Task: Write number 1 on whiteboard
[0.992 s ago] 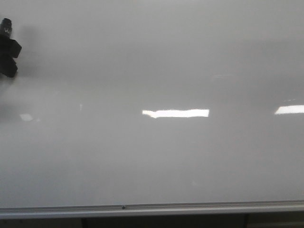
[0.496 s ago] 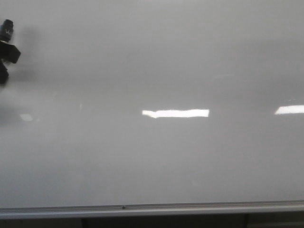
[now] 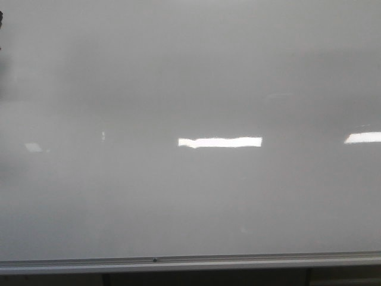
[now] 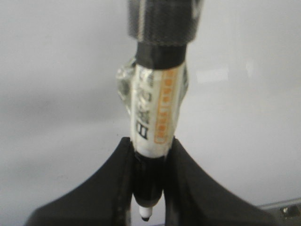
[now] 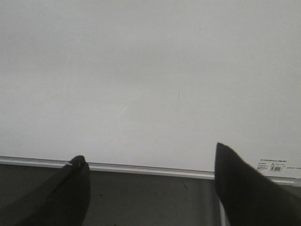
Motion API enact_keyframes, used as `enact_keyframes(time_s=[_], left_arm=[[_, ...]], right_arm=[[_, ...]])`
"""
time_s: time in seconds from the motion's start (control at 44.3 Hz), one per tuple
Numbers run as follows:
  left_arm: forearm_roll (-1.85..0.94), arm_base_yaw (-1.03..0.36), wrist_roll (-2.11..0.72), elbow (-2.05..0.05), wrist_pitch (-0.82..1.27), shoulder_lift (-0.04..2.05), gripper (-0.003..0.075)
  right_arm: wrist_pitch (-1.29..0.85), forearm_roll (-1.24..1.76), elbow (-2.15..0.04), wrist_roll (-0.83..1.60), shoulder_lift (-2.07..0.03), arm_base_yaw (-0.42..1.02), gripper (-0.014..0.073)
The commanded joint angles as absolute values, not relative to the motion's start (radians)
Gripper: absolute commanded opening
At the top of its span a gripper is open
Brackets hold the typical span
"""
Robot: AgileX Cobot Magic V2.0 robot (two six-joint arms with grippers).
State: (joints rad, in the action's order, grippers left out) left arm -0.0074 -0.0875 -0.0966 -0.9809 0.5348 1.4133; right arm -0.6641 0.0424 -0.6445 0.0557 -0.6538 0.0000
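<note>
a: what fills the front view?
b: the whiteboard (image 3: 190, 89). it is big, pale grey and shiny. a silver strip (image 3: 190, 261) runs along its bottom edge. bright white patches of light (image 3: 219, 142) sit on it.

a: can you see the number 1?
b: in the right wrist view there is a thin dark upright line (image 5: 178, 89) on the board. it is very faint, so i cannot tell for sure that it is the 1. in the front view i cannot find it.

a: what does the left pincer (image 4: 149, 186) do?
b: it is clamped on a marker (image 4: 155, 117). the two black fingers (image 4: 108, 183) press on the pen from both sides. the pen has a white label with orange on it and a black end. a small white tip (image 4: 146, 215) pokes out between the fingers. the board is behind it.

a: and the right pincer (image 5: 150, 188)?
b: its fingers are wide apart and nothing is between them. it is near the board's bottom edge, by a small sticker (image 5: 272, 165).

a: are the arms in the front view?
b: only a tiny dark bit (image 3: 1, 18) at the far left edge. i cannot tell what it is.
</note>
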Motion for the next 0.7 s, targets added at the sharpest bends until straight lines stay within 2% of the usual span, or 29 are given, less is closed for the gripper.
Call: enact_keyframes(time_s=[0.0, 0.316, 0.519, 0.676], left_arm=[[-0.013, -0.091, -0.139, -1.025, 0.616, 1.314, -0.0019], [-0.064, -0.232, -0.339, -1.139, 1.034, 1.194, -0.0019], [-0.131, -0.414, -0.477, -1.159, 1.138, 1.178, -0.0019], [-0.131, -0.57, -0.531, -1.159, 1.142, 1.178, -0.0019]], right_arm=[[-0.592, 0.033, -0.674, 0.061, -0.662, 0.0, 0.0572], [-0.592, 0.033, -0.674, 0.061, -0.662, 0.0, 0.0572], [-0.58, 0.034, -0.674, 0.061, -0.662, 0.0, 0.0572], [-0.581, 0.034, -0.674, 0.061, -0.662, 0.0, 0.0572]])
